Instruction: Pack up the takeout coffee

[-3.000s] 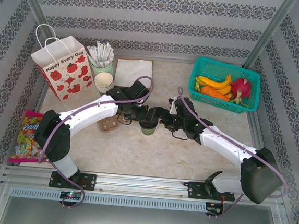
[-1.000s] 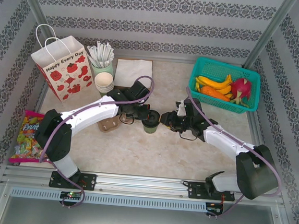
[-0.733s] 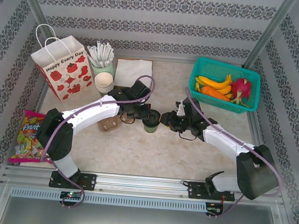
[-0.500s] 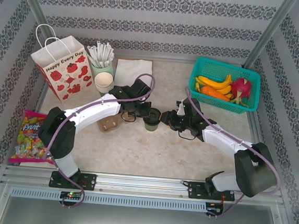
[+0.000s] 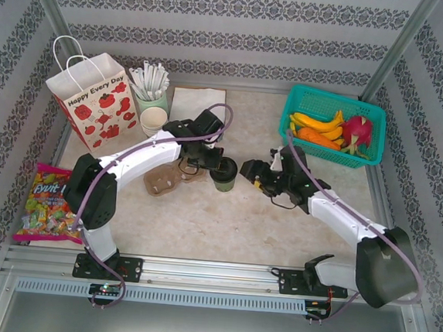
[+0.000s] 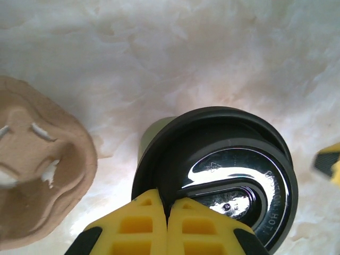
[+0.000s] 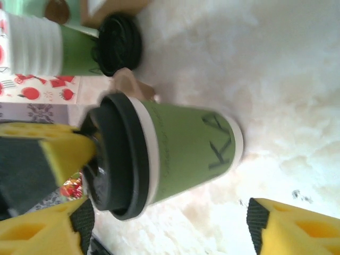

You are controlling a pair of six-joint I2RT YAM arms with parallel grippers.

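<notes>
From above, the coffee cup [image 5: 223, 175] stands between both claws, the left claw [image 5: 217, 164] clenched over it and the right claw [image 5: 246, 170] just beside it. Left wrist: pressed-together fingers [image 6: 143, 223] touch the near rim of its lid [image 6: 228, 170]. Right wrist: the released jaws flank the cup, apart from it.

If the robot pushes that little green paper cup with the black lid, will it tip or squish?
The small green paper cup narrows toward its base, so a push near the top might tip it. Its paper wall would probably dent under a hard squeeze. The shiny round black plastic lid looks slippery to pinch.
</notes>
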